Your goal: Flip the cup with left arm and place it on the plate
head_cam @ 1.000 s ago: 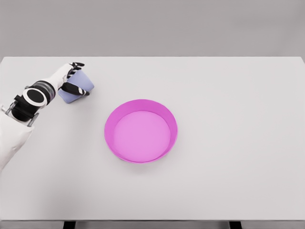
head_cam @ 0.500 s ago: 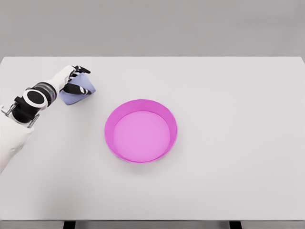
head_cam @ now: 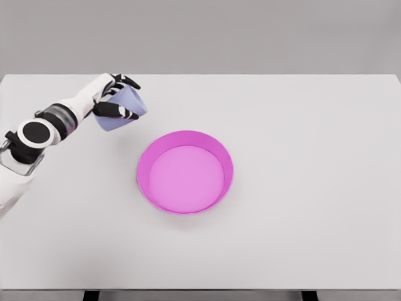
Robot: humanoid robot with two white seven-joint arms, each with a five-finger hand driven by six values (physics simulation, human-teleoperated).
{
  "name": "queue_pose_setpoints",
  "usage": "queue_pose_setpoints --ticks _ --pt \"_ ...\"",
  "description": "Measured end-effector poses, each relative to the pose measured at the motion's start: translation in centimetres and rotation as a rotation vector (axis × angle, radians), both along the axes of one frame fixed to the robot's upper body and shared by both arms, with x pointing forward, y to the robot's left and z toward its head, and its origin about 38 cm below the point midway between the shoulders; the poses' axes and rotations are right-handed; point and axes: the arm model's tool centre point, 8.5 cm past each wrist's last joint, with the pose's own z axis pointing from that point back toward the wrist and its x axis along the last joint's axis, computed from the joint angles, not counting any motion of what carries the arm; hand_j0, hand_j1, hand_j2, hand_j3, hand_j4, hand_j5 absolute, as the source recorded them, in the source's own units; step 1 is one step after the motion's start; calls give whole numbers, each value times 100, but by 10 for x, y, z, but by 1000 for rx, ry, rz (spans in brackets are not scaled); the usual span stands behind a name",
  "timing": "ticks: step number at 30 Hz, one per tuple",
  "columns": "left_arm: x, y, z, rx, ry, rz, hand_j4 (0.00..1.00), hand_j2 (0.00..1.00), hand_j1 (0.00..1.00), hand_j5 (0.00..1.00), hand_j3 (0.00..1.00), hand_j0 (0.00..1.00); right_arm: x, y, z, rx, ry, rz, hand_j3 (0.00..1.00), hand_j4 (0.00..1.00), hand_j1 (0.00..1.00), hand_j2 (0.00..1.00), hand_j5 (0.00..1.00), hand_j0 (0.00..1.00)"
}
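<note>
- Cup (head_cam: 122,108): a pale lavender-blue tumbler with smooth, plain walls, tapering from one end to the other. It shows no handle and no marking.
- Orientation of the cup: it is tilted, neither upright nor flat. Its long axis runs on a diagonal from the picture's lower left to its upper right. The narrower end lies at the lower left, toward the wrist, and the broader, rounded end points to the upper right. Which end is the open mouth cannot be told from this view.
- Position of the cup: over the far left part of the table (head_cam: 301,125), well apart from the plate (head_cam: 185,172) and up and to the left of it. No part of it touches the plate.
- Left hand (head_cam: 111,99): curled around the cup. The dark fingers (head_cam: 127,81) wrap over the cup's upper edge, and the thumb crosses its near side, so the cup is gripped between them. The white forearm enters from the lower left edge.
- Plate: a bright magenta round dish with a raised rim and a flat, lighter pink floor, standing near the middle of the table.
- Table: a plain white top, with a grey wall behind it.
</note>
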Motion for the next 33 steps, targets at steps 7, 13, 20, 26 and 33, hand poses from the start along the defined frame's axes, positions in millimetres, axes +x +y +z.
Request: queue_pose_setpoints --ticks 7,13,20,26,33 --pt "-29 -37 24 -176 -203 -258 53 53 53 53 53 53 0 0 0 0 0 0 100 100 100 100 100 100" --pt "-59 -56 28 -359 -349 -428 52 52 52 52 52 52 0 0 0 0 0 0 100 100 100 100 100 100" --pt "-83 -59 32 -604 -471 -524 52 52 52 52 52 52 0 0 0 0 0 0 100 100 100 100 100 100" --pt "-98 -55 20 -801 -475 -506 50 50 50 50 50 50 0 0 0 0 0 0 100 100 100 100 100 100" --pt "-109 -71 1 -949 -411 -473 50 50 50 50 50 50 0 0 0 0 0 0 100 100 100 100 100 100"
